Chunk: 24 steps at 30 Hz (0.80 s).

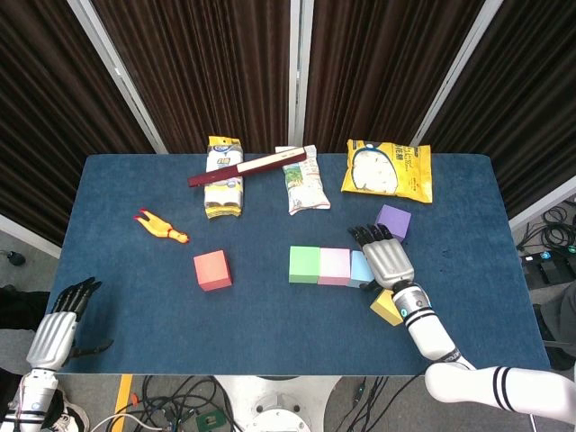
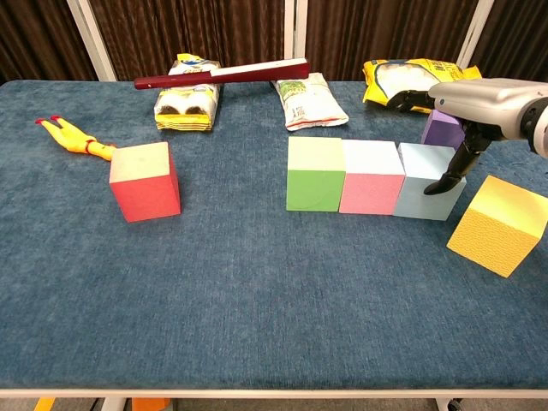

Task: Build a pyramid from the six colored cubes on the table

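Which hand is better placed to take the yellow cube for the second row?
Probably the right hand: it hovers beside the yellow cube. The left hand hangs off the table's edge.

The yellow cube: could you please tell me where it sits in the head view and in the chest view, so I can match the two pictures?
Head view: the yellow cube lies right of centre, partly under the right hand.
Chest view: it stands near the right edge, tilted, below that hand.
Shared landmark: the light blue cube ending the green-pink-blue row, just to its left.
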### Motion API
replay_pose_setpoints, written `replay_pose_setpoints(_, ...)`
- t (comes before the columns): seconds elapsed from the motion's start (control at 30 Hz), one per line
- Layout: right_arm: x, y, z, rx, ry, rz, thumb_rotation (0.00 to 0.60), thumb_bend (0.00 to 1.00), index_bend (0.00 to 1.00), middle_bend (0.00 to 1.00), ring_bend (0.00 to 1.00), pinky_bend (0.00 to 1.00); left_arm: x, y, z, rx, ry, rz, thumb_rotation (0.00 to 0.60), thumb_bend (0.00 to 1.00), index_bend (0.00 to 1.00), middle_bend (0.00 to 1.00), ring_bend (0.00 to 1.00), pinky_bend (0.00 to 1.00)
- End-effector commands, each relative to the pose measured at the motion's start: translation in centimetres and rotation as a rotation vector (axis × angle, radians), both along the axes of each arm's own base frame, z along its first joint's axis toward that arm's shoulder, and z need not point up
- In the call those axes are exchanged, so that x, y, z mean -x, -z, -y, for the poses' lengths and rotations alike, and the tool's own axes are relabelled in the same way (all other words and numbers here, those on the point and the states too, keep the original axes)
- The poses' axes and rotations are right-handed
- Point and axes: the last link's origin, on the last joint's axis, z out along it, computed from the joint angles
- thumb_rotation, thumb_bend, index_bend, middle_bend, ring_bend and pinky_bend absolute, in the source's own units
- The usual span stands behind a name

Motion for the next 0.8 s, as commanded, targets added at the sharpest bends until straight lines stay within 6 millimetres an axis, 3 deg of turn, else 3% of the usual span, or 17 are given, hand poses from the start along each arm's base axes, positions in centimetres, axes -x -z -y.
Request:
replay_pose_setpoints(0.03,-0.1,-0.5,-0.4,0.001,-0.012,0.008,0.6,0.0,0.0,0.06,0.0,0.0,-0.1,0.0,0.0,-0.001,0.002,-0.001,0.6,0.0,0.09,0.03,0.0,0.04)
replay_pose_setpoints(0.23,-0.9,-2.2,-1.5,0.028,-0.053,0.056,0.6,0.0,0.0,0.06,0.0,0.0,-0.3,-0.2,-0.2,-0.009,0.008,0.002,0.6,0.0,0.09,0.03,0.0,0.04)
replay_pose_setpoints(0.47,-2.2,-6.4,-3.8,0.069,-0.189,0.145,0.6,0.0,0.0,0.09,0.0,0.0,-0.8,-0.5,-0.4,-0.017,0.014,0.01,0.6,0.0,0.09,0.03,0.0,0.04)
replay_pose_setpoints(0.8,1.8,-9.2,-6.4,-0.021,-0.282,0.016,0.6,0.0,0.0,0.15,0.0,0.0,-1.7,-0.5,-0.8,-0.017,0.018,-0.003,0.6,0.0,0.09,0.03,0.0,0.04)
